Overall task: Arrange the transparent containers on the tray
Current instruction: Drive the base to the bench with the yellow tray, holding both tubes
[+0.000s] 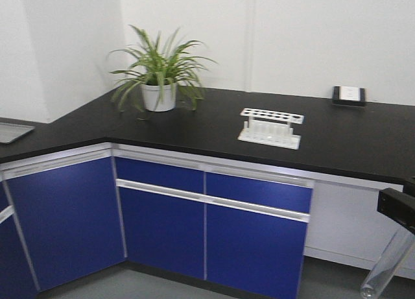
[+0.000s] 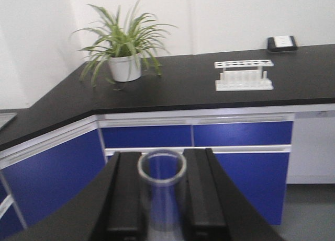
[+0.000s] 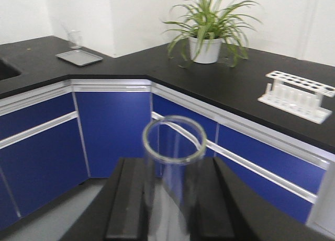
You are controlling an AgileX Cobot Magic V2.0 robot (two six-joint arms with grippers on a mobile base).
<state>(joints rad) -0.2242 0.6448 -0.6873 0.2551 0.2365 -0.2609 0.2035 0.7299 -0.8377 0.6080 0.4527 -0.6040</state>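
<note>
1. The left gripper [image 2: 162, 161] is clamping a clear glass test tube [image 2: 161, 199] between its black fingers [image 2: 125, 199], with the open rim facing outward.
2. The right gripper [image 3: 172, 168] is gripping a second test tube [image 3: 170, 199] the same way. In the front view that tube is hanging slanted below the gripper, out over the floor in front of the blue cabinets [image 1: 162, 227].
3. Neither tube is resting on the shallow grey tray [image 3: 78, 57], which is sitting at the far left of the black counter [image 1: 214, 124], well apart from both grippers. No tubes are showing on it, so I judge the task to be at an early stage: carrying is happening, and all the placing is left.
4. The white holed rack [image 1: 271, 127] is standing right of the potted plant [image 1: 159, 78]. Pale shapes in it may be more tubes, but they are too blurred to tell.
5. A clear beaker [image 3: 75, 38] is standing just behind the tray and is a thing to avoid. The counter edge is lying between the grippers and the tray. A small black device [image 1: 349, 95] is sitting against the wall.
</note>
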